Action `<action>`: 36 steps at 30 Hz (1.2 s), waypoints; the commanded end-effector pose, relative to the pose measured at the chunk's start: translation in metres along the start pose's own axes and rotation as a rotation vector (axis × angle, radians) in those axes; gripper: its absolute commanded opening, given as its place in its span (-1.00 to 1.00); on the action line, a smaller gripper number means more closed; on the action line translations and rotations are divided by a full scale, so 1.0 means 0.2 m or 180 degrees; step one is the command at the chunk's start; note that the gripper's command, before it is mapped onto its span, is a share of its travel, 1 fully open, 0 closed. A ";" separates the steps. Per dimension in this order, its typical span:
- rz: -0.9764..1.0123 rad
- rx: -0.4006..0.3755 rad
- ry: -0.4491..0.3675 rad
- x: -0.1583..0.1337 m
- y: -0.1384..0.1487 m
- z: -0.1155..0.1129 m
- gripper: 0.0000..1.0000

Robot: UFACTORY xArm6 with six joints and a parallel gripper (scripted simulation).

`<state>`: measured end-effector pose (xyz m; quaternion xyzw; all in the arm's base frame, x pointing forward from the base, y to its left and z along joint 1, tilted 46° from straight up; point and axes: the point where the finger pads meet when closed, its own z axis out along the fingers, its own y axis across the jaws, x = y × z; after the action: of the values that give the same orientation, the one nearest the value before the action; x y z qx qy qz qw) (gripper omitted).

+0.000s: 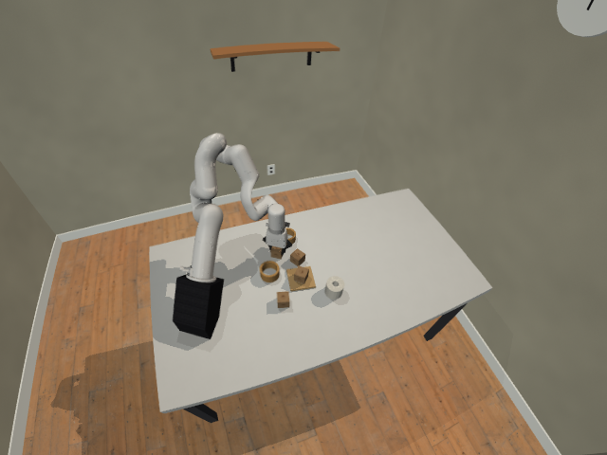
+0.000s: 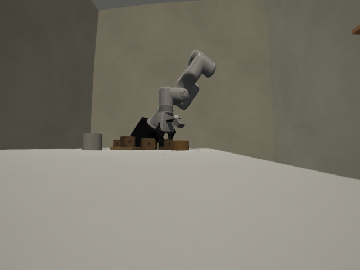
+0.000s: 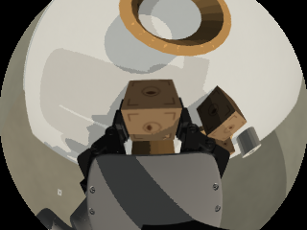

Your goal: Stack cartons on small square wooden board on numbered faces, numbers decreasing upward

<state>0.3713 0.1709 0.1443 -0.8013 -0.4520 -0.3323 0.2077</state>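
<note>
A carton (image 3: 150, 117) standing on the table (image 1: 392, 254) is flanked closely by the gripper (image 3: 152, 129), whose jaws are partly drawn in and appear to be pressed against its two sides. One carton (image 1: 301, 274) is seen on the wooden board (image 1: 296, 284). Two more cartons (image 1: 297, 256) (image 1: 283, 299) are set beside the board on the table.

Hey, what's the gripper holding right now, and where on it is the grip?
The gripper is shut on a carton standing on the table, its fingers pressing two opposite side faces.
</note>
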 end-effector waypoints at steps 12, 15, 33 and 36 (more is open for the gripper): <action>-0.0002 -0.0004 0.0003 0.00 0.00 0.00 -1.00; -0.0002 -0.0004 0.0003 0.00 0.00 0.00 -1.00; -0.0002 -0.0003 0.0007 0.00 0.00 -0.01 -1.00; -0.0004 0.0001 0.0021 0.01 0.01 -0.08 -1.00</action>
<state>0.3697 0.1685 0.1473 -0.8009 -0.4521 -0.3323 0.2091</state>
